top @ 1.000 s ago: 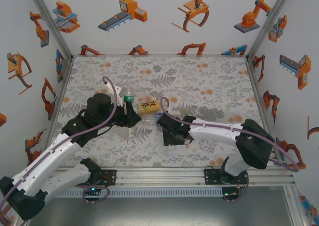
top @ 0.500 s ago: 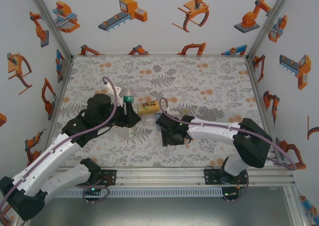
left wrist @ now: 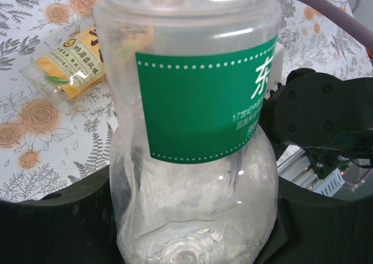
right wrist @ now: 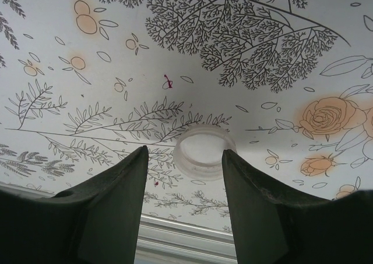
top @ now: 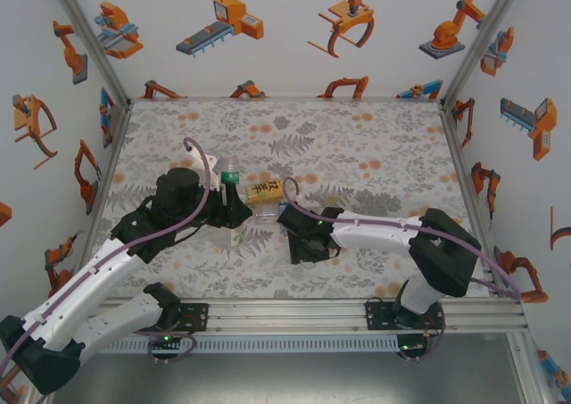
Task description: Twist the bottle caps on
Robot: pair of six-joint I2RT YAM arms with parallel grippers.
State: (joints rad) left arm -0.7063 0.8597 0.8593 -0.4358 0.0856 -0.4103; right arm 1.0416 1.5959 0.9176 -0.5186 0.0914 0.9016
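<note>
Now, your left fingers (left wrist: 58, 223) pinch the green-labelled bottle (left wrist: 198, 101) while your right fingers (right wrist: 111, 211) stand spread astride the pale cap (right wrist: 204, 153) at lower centre of the wrist view, likely light, stiff, slippery, so grip its rim.

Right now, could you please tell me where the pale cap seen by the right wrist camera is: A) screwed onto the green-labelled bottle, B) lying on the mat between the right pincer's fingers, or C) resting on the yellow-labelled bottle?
B: the cap lies flat on the floral mat, in the gap between the two dark fingers of the right pincer, which stand apart.
</note>
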